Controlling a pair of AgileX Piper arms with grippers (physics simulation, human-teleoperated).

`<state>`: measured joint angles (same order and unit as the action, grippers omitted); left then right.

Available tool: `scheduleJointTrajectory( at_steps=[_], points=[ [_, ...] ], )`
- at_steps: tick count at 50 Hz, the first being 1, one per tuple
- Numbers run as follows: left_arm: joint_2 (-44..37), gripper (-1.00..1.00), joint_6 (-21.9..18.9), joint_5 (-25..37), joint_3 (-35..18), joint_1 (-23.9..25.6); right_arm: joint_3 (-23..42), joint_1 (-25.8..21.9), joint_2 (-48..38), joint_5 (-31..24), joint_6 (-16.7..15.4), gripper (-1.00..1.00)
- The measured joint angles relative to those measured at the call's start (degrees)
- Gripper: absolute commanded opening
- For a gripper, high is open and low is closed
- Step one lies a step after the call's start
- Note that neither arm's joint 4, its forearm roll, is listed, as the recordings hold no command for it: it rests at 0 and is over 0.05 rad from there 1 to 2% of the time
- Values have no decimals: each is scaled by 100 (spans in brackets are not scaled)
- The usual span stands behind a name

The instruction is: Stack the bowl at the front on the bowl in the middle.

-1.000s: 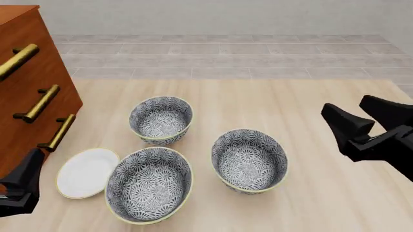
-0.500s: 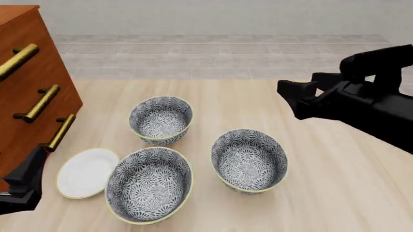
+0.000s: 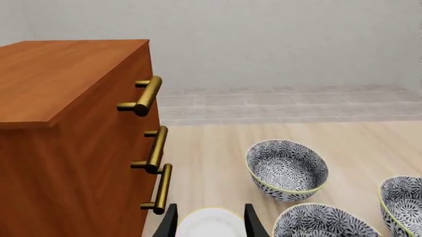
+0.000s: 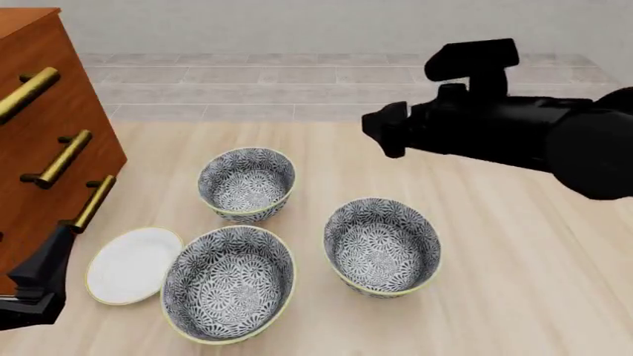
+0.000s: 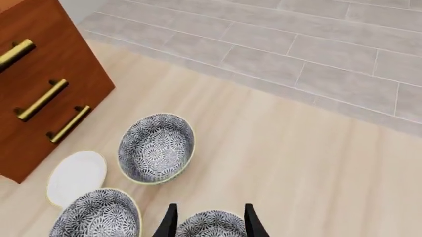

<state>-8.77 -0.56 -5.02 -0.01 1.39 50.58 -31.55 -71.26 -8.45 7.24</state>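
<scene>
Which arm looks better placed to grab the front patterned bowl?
Probably left: the left gripper sits low near the grey-and-white floral front bowl; the right gripper hangs high, farther back.

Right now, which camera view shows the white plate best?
The front view: the white plate lies whole and unhidden beside the wooden cabinet. The right wrist view also shows the plate, but partly hidden by a patterned bowl. The left wrist view shows only part of it, cut off at the edge.
</scene>
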Motion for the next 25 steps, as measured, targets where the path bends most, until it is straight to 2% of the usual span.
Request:
scheduleJointTrajectory(
  at_steps=[25],
  points=[
    [-91, 100, -25, -60, -3, 19, 1686, -475, -1402, -1136, 232, 100]
  ],
)
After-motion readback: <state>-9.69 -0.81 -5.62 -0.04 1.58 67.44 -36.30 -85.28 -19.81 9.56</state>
